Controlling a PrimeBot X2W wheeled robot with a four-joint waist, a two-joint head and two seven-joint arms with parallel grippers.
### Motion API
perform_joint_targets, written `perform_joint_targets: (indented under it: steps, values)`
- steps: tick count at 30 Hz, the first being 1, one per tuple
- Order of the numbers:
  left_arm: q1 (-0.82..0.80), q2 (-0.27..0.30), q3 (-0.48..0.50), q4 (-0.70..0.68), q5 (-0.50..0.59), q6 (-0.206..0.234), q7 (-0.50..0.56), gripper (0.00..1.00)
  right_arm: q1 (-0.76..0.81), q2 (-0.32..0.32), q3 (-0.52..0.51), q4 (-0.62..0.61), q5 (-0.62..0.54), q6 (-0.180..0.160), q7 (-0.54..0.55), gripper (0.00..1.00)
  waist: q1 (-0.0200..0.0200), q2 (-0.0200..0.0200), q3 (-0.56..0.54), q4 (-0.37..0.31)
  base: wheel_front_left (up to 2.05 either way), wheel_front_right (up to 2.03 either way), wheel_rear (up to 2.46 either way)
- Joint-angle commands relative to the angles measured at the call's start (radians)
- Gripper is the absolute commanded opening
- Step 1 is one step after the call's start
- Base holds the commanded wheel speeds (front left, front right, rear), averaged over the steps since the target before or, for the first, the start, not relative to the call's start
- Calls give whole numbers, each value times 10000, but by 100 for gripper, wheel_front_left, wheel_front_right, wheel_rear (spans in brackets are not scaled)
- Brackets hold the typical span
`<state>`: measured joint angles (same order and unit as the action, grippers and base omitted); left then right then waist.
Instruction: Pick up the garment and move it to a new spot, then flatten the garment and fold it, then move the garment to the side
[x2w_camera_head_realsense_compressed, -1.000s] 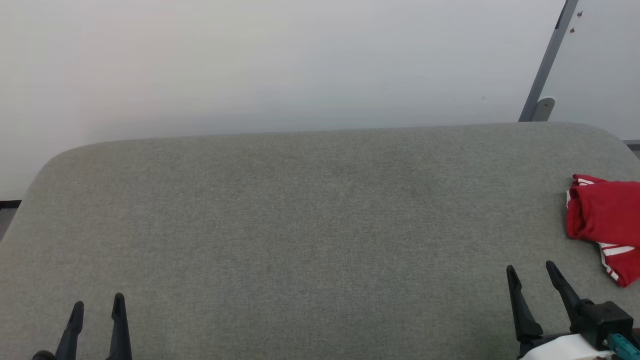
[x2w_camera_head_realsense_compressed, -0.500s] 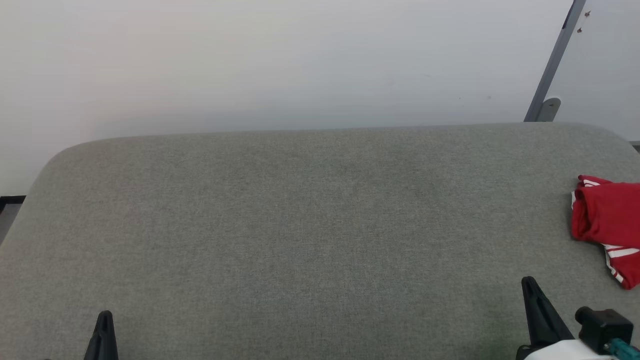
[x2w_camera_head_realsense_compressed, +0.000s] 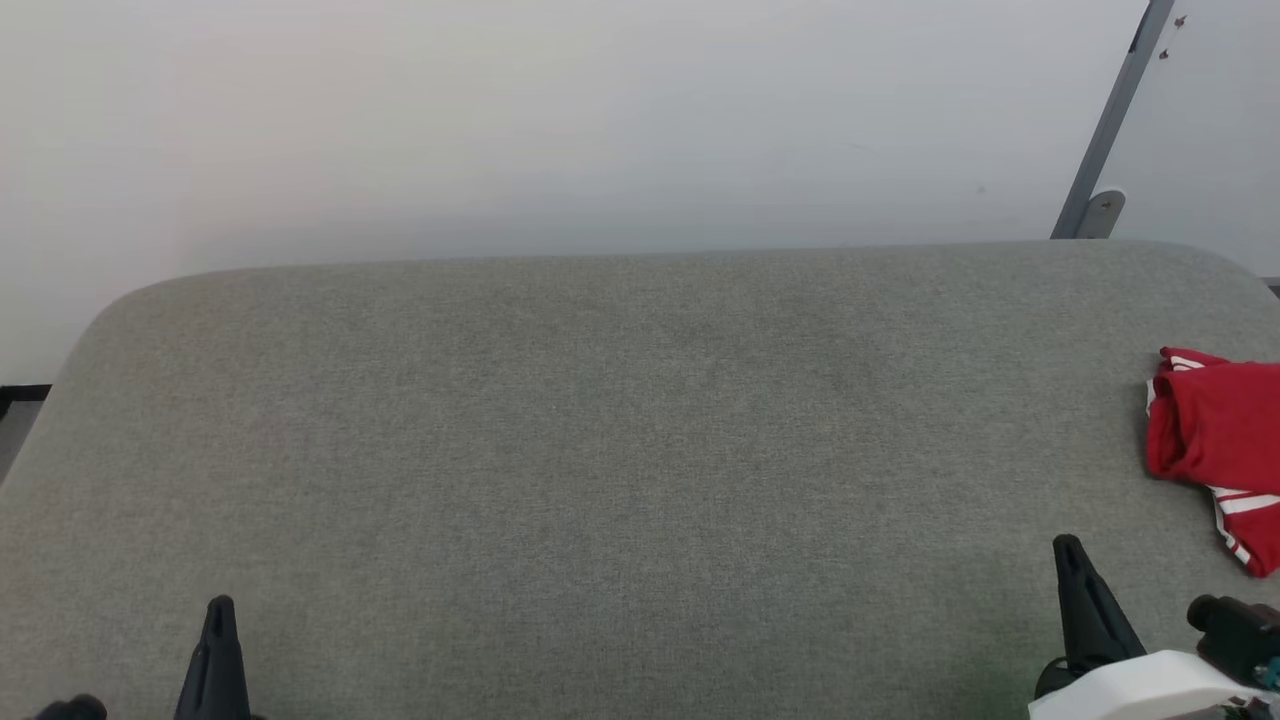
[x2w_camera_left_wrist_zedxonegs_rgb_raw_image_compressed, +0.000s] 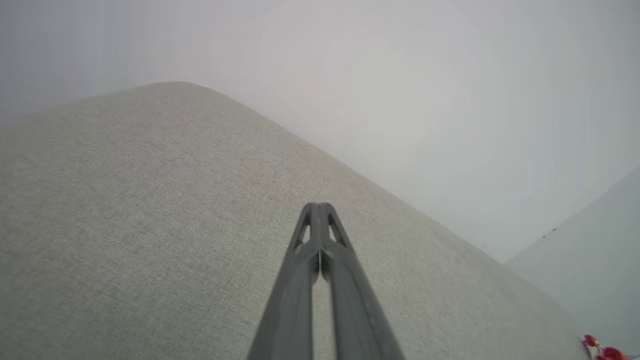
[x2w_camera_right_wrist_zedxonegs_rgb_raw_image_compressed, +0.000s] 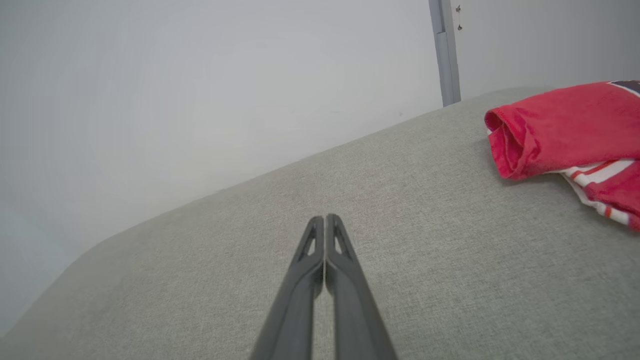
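Observation:
The red garment (x2w_camera_head_realsense_compressed: 1215, 440) lies folded at the right edge of the grey padded table (x2w_camera_head_realsense_compressed: 620, 420), its red-and-white striped trim toward the front. The right wrist view has the garment (x2w_camera_right_wrist_zedxonegs_rgb_raw_image_compressed: 565, 125) at its upper right, well clear of my right gripper (x2w_camera_right_wrist_zedxonegs_rgb_raw_image_compressed: 325, 220), whose fingers are pressed together with nothing between them. In the head view my right gripper (x2w_camera_head_realsense_compressed: 1068, 548) stands at the lower right, in front of and left of the garment. My left gripper (x2w_camera_head_realsense_compressed: 220, 608) sits at the lower left, shut and empty (x2w_camera_left_wrist_zedxonegs_rgb_raw_image_compressed: 318, 206), far from the cloth.
A pale wall rises behind the table. A grey slanted metal post (x2w_camera_head_realsense_compressed: 1110, 120) with a bracket stands at the back right corner. The table's back corners are rounded, and a strip of floor (x2w_camera_head_realsense_compressed: 15, 420) shows at the far left.
Both grippers went from open to shut over the last second and stayed at about the same spot in the head view. The camera shifted slightly. The garment has not moved.

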<state>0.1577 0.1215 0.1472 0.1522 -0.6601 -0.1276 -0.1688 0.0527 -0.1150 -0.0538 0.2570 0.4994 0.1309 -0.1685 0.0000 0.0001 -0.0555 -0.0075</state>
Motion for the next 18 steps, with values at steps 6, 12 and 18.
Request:
perform_joint_targets:
  steps: [6,12,18]
  values:
    - [-531,-22,-24,-14,-1119,-12,312,0,-405,49,-82,-197,1289,1,307,0,0,-1,37,5,0,0,0]
    - [-739,-76,-53,65,-1895,-14,542,0,-520,102,-129,-197,2186,1,536,0,0,-1,71,9,0,0,0]
    - [-931,-136,-77,142,-2619,-17,759,0,-629,156,-176,-197,3026,0,752,0,0,-1,104,13,0,0,0]
